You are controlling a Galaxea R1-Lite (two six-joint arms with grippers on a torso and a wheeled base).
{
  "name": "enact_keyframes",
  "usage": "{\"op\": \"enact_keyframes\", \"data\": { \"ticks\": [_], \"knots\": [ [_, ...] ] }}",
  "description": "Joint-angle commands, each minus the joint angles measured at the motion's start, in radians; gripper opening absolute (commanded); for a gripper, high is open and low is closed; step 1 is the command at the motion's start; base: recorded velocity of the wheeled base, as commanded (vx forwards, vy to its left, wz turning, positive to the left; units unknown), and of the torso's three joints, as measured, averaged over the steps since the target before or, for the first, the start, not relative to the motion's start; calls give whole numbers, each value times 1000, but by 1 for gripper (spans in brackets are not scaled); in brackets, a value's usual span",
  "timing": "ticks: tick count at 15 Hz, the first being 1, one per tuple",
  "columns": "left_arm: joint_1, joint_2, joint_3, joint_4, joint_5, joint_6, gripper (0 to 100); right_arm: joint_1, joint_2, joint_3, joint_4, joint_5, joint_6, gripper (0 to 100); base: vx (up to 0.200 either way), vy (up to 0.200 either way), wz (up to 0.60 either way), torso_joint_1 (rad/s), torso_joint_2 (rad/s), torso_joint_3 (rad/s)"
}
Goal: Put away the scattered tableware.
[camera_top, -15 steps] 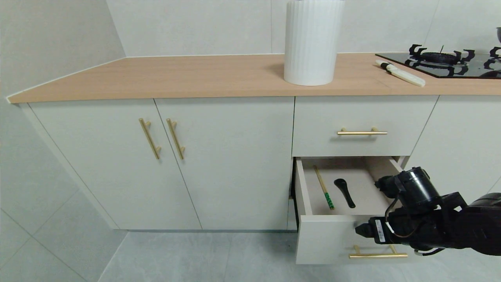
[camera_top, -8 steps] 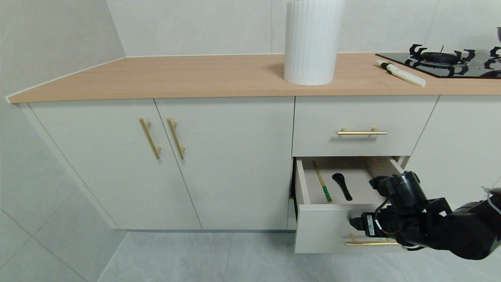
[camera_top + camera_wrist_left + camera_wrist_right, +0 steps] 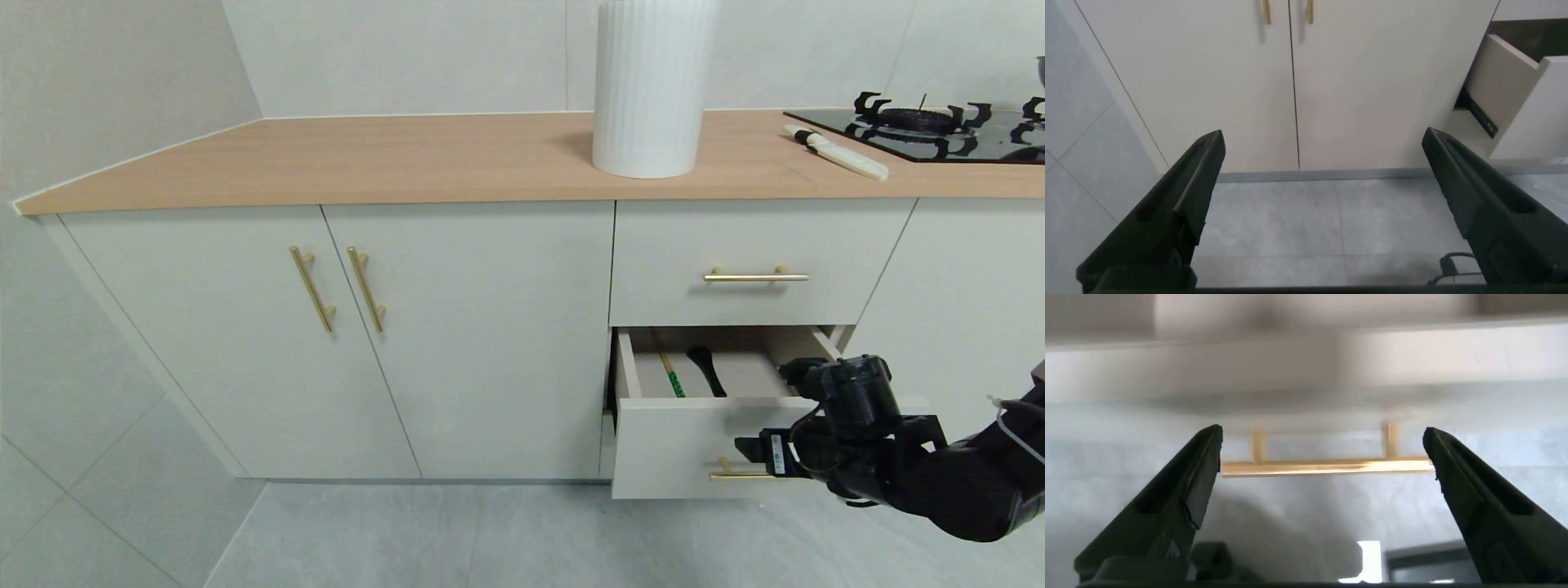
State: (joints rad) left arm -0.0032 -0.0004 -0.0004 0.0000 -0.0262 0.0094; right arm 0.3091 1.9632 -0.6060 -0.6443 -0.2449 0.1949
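- Right gripper (image 3: 747, 454) (image 3: 1323, 439): fingers spread wide, holding nothing, low down at the front of the lower drawer (image 3: 678, 445).
- Gold handle (image 3: 735, 474) (image 3: 1327, 465) of that drawer just in front of the open fingers; cannot tell whether touching.
- Left gripper (image 3: 1323, 139): fingers wide apart too, nothing between them, above the grey floor (image 3: 1315, 220) in front of the cupboard doors (image 3: 1290, 73).
- Lower drawer sticking out part of the way.
- Chopsticks (image 3: 671, 377) inside, near the drawer's left edge, with a green band on them.
- Black spoon (image 3: 705, 371) just beside them, closer to the middle of the drawer.
- Near ends of both hidden behind the drawer's front wall.
- Upper drawer (image 3: 751, 245) closed.
- Up on the wooden counter (image 3: 367, 159): tall white ribbed pot (image 3: 649, 90) nearer the front edge.
- White knife (image 3: 837, 153) lying near the counter's right end, beside the black stove (image 3: 922, 126).
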Motion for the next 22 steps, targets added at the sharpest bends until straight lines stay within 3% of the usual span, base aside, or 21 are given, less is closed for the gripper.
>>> {"op": "enact_keyframes", "data": {
  "ticks": [1,6,13,22],
  "knots": [
    [0,0,0,0,0,0,100,-1,10,-20,0,3,-38,100,0,0,0,0,0,0],
    [0,0,0,0,0,0,100,-1,89,-84,-101,19,-49,100,0,0,0,0,0,0],
    [0,0,0,0,0,0,100,-24,315,-84,-537,12,-51,100,0,0,0,0,0,0],
    [0,0,0,0,0,0,100,-62,464,-204,-721,3,-49,100,0,0,0,0,0,0]
  ]
}}
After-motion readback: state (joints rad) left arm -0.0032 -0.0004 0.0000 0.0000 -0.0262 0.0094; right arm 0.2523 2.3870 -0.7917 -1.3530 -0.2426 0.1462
